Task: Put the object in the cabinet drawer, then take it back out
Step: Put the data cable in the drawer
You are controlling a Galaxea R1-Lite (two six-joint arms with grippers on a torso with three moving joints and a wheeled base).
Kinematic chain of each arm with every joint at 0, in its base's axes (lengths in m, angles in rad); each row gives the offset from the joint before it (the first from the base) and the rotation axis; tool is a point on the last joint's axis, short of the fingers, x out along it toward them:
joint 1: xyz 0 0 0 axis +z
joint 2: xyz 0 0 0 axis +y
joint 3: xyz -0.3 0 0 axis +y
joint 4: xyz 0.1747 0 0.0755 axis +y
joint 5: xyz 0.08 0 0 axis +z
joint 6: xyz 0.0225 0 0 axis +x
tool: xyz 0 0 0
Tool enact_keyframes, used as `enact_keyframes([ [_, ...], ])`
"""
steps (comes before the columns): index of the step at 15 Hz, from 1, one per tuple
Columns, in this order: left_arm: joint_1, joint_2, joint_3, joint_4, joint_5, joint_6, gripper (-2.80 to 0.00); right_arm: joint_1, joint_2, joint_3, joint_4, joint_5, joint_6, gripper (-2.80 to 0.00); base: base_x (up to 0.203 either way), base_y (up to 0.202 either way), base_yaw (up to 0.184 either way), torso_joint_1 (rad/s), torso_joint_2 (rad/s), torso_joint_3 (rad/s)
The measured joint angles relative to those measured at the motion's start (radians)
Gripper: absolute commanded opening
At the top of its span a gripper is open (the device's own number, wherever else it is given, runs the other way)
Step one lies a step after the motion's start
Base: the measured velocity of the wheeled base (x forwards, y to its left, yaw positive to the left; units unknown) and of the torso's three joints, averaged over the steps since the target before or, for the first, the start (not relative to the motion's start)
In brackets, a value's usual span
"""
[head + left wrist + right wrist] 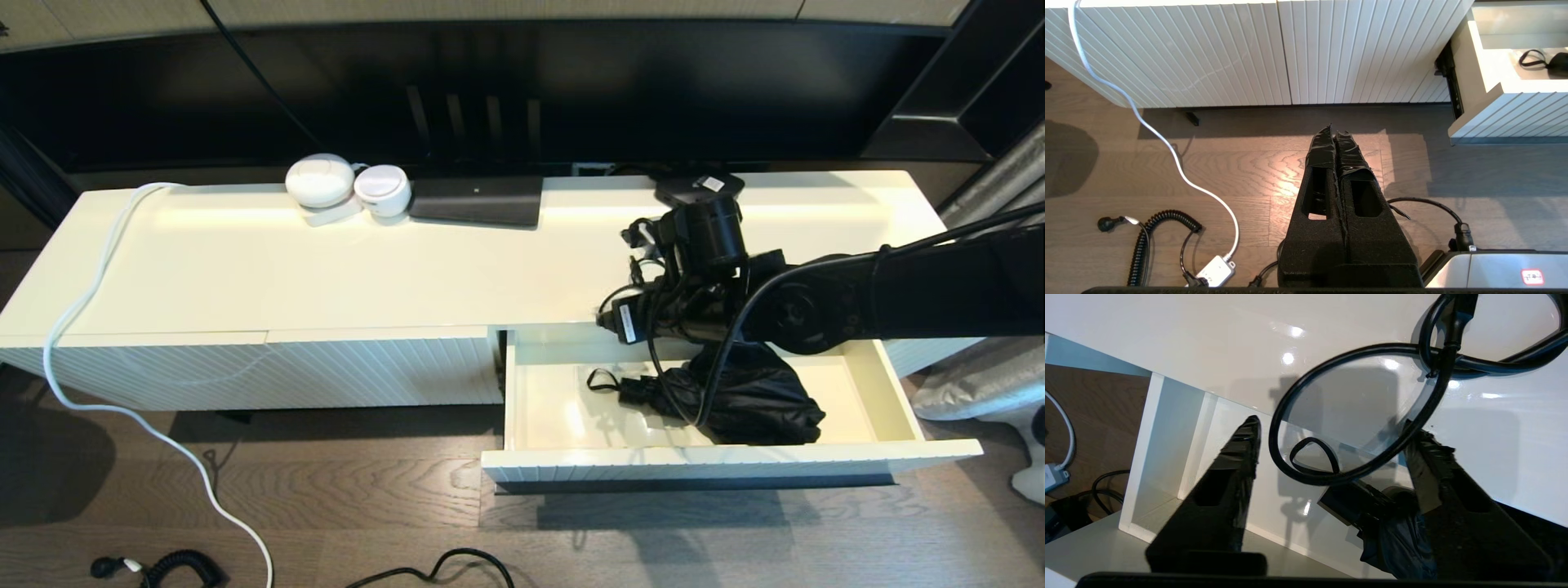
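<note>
Your right gripper [1331, 457] hangs low inside the open cabinet drawer [894, 400], toward its back left corner, with its two fingers [1237, 465] apart and the folded black umbrella [759, 404] lying on the glossy cream floor between and beneath them; nothing is pinched yet, as far as the right wrist view shows. The umbrella sits in the drawer's right half, handle and wrist strap [602, 380] pointing toward the left wall. The trouble I would expect: a loose black cable [1355, 416] from the cabinet top loops right across the gap, so you could close on the cable or snag the strap. The loose fabric may also bunch and slip, leaving you holding cloth while the shaft sags. Lifting too steeply risks catching the cabinet's top edge just above. Your left gripper [1336, 139] is parked with fingers pressed together, over the floor in front of the cabinet.
</note>
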Motion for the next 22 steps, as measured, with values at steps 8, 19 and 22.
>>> enact_keyframes([
  [8, 0.0, 0.0, 0.0, 0.0, 0.0, 0.0, -2.8, 0.002, -0.006, -0.005, -0.003, -0.005, -0.002, -2.8, 0.0, 0.0, 0.0, 0.0, 0.0, 0.0],
  [19, 0.0, 0.0, 0.0, 0.0, 0.0, 0.0, -2.8, -0.016, -0.214, 0.138, 0.062, -0.122, -0.091, -2.8, 0.0, 0.0, 0.0, 0.0, 0.0, 0.0],
  [22, 0.0, 0.0, 0.0, 0.0, 0.0, 0.0, -2.8, -0.039, -0.337, 0.265, 0.168, -0.159, -0.103, -2.8, 0.0, 0.0, 0.0, 0.0, 0.0, 0.0],
])
